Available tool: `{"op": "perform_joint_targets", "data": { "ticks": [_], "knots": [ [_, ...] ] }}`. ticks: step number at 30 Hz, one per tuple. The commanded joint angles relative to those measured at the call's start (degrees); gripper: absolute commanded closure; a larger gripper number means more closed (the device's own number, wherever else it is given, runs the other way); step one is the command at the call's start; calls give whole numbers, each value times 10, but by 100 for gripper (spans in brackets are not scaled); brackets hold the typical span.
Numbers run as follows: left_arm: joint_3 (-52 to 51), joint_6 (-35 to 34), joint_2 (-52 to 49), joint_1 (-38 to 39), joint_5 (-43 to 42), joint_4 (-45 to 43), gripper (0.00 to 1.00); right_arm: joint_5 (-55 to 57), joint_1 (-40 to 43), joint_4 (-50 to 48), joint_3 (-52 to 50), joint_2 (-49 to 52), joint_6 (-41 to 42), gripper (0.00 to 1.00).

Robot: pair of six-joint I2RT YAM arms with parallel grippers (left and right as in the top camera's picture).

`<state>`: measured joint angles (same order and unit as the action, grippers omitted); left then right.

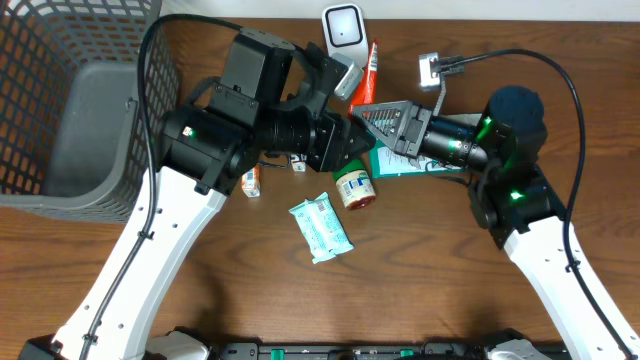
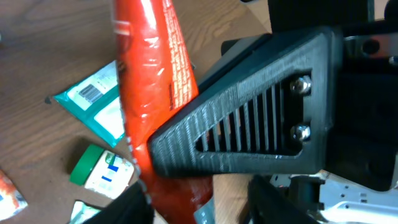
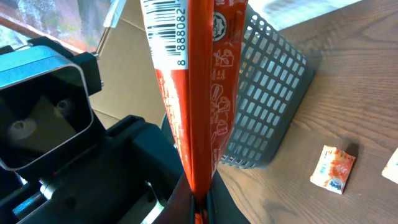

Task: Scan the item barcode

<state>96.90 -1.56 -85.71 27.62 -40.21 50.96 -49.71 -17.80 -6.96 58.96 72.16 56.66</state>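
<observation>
Nearest on the desk [image 1: 420, 270] lies a pale pouch [image 1: 320, 228], with a green-lidded jar [image 1: 353, 187] just beyond it. Past them the arms meet. The right fingers [image 2: 236, 163] are pinched tight on the red packet [image 3: 202, 93], held off the desk with its barcode showing. The left fingers [image 2: 127, 208] stand apart around one end of it, one against its edge, the other clear. Beyond sits the scanner [image 1: 343, 28], and the basket [image 1: 70, 110] is at far left.

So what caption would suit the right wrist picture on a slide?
Red packet, barcode showing, pinched in the right pincer, grey basket behind.
</observation>
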Motion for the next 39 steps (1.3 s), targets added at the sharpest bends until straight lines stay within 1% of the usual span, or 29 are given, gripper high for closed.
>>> {"op": "perform_joint_targets", "data": {
  "ticks": [1,9,10,12,13,17,18,19,20,22,23,26,27,29,31,33,36,39],
  "knots": [
    [-4,4,-1,1,-3,-2,56,17,-7,-2,7,-3,6,99],
    [-4,5,-2,1,-3,-1,56,32,-30,-7,7,-3,12,99],
    [-4,5,-2,1,-3,-1,58,32,-31,-11,7,-3,12,99],
    [-5,5,-5,1,-3,-1,70,32,-33,-15,7,-3,12,99],
    [-6,5,-6,1,-3,-1,75,31,-33,-16,7,-3,12,99],
    [-11,5,-13,1,-3,-1,81,31,-33,-16,7,-3,12,99],
    [-11,5,-14,1,-2,-1,87,31,-33,-16,7,-3,12,99],
    [-11,5,-16,0,-2,-1,91,31,-33,-16,7,-3,12,99],
    [-11,5,-16,-1,0,-1,92,31,-33,-16,7,-3,11,99],
    [-11,5,-16,-2,13,-2,92,31,-32,-16,7,-3,4,98],
    [-11,5,-16,-4,17,-3,92,31,-32,-16,7,-3,2,90],
    [-11,5,-16,-16,19,-2,92,31,-31,-14,7,-3,-7,57],
    [-11,5,-15,-22,18,-1,93,32,-29,-14,7,-3,-13,43],
    [-11,4,-15,-32,16,4,93,31,-24,-14,7,-3,-21,25],
    [-11,5,-15,-43,4,12,93,31,-17,-13,7,-3,-32,17],
    [-11,5,-15,-54,-16,17,93,28,-10,-6,7,-3,-47,13],
    [-11,5,-15,-68,-34,23,93,27,0,30,7,-3,-88,11],
    [-11,5,-15,-75,-35,34,93,28,12,96,7,-3,-155,12]
  ]
}}
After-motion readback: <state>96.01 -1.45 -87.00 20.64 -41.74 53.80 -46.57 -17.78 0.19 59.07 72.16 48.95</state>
